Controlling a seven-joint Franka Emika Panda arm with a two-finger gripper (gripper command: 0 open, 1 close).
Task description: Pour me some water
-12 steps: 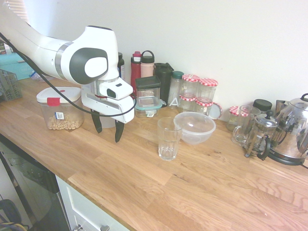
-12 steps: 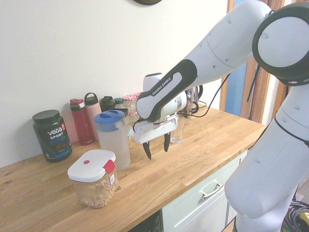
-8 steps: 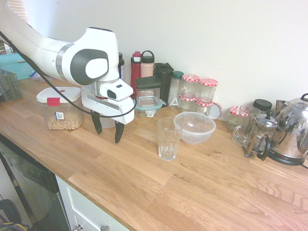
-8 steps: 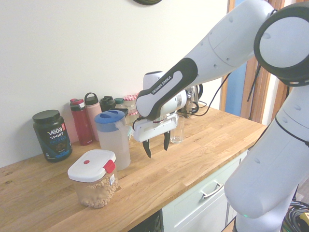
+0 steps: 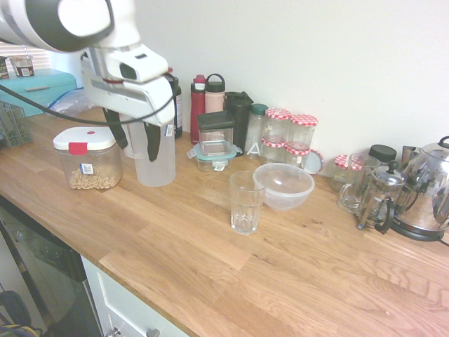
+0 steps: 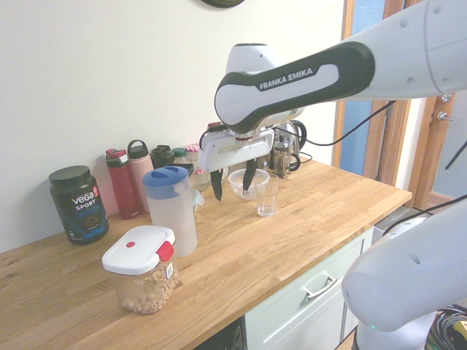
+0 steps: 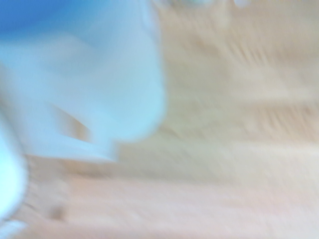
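The tall frosted-white jug with a blue lid stands on the wooden counter. The water in it barely shows through the frosted wall. My gripper hangs open at about lid height, apart from the jug on its glass side, and holds nothing. In the first exterior view its dark fingers hide the jug's top. In the second exterior view the gripper is between the jug and an empty, upright ribbed glass. The wrist view is blurred and shows the pale jug close by.
A cereal box with a white lid stands beside the jug. A clear bowl sits behind the glass. Bottles and checked-lid jars line the wall. A French press and steel kettle stand far right.
The arm has risen from just above the counter and swung toward the jug. The gripper stays open and empty. Nothing on the counter has moved.
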